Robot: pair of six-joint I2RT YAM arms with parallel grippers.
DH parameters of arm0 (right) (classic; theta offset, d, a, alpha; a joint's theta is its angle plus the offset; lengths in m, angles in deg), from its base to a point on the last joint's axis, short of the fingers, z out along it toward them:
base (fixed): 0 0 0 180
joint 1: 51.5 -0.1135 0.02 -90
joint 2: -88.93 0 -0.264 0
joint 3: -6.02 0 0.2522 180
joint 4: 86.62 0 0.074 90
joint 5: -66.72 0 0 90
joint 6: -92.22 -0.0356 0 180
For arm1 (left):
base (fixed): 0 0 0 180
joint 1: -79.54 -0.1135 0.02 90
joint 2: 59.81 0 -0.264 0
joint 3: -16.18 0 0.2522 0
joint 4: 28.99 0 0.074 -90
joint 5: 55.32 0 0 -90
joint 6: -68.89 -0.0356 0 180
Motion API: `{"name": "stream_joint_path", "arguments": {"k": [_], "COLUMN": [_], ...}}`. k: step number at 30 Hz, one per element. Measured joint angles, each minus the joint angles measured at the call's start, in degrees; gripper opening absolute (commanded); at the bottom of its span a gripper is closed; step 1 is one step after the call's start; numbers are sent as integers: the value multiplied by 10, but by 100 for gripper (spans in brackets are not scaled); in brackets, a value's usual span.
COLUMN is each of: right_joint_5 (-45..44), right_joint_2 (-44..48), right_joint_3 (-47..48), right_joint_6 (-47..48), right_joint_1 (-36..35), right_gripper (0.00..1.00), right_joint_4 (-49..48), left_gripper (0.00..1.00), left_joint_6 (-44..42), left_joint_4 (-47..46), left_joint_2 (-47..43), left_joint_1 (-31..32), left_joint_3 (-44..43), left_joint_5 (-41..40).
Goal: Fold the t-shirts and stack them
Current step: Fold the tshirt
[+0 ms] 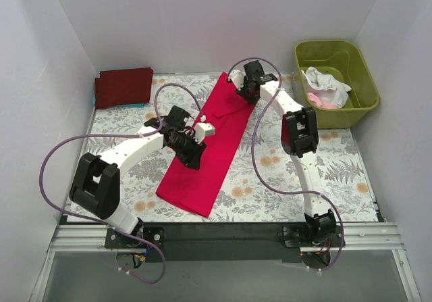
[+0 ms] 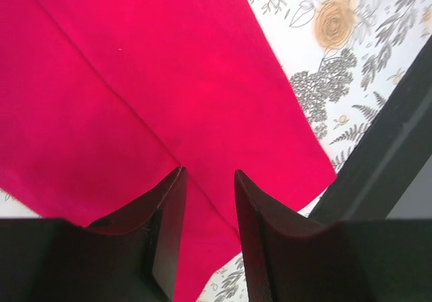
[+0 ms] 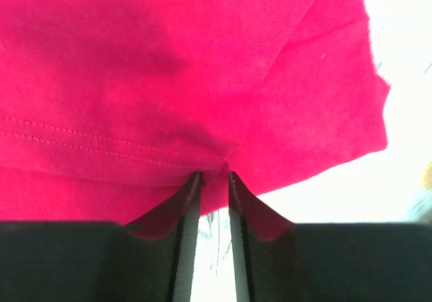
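Nearest the arm bases, the lower end of the crimson t-shirt [image 1: 196, 173] is seen lying flat on the floral table cloth [image 1: 270, 173]. The shirt is laid out as a long narrow band running diagonally from near left to far centre, so a lengthwise fold is judged to be done already.

Over the middle of the band the left gripper [image 2: 208, 180] is held low, its jaws parted and nothing between them. In the left wrist view a fold edge [image 2: 101, 92] is seen running up to the gap. Whether the tips are pressed on the cloth cannot be told. The gripper is probably placed there to pin the band at the line across which it is to be doubled.

Farther on, at the far end of the shirt, the right gripper [image 3: 214, 177] is slightly open and opening on the cloth beside a stitched hem [image 3: 101, 140], with puckers drawn toward its tips. That end is judged to be let go where it lies.

At the far left a maroon t-shirt [image 1: 123, 86] is laid as a folded rectangle, well apart from the crimson one, presumably as the base of the stack. At the far right a white t-shirt [image 1: 327, 80] and a pale pink t-shirt [image 1: 324, 101] are left crumpled inside the olive-green tub [image 1: 370, 86], not yet folded.
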Motion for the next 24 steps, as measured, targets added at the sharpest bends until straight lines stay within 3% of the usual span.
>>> {"name": "stream_joint_path", "arguments": {"k": [9,18,24], "right_joint_5": [-10,-4,31], "right_joint_2": [66,237,272], "right_joint_3": [-80,-149,-174], "right_joint_6": [9,0,-37], "right_joint_1": [4,28,49], "right_gripper": [55,59,59], "right_joint_4": [-72,-84,-46], "left_gripper": [31,28,28], "left_joint_6": [-17,-12,21], "left_joint_4": [-39,-62,-49], "left_joint_2": [82,113,156], "left_joint_1": [82,140,235], "left_joint_3": [8,21,-31], "left_joint_5": [-75,-139,-117]}}
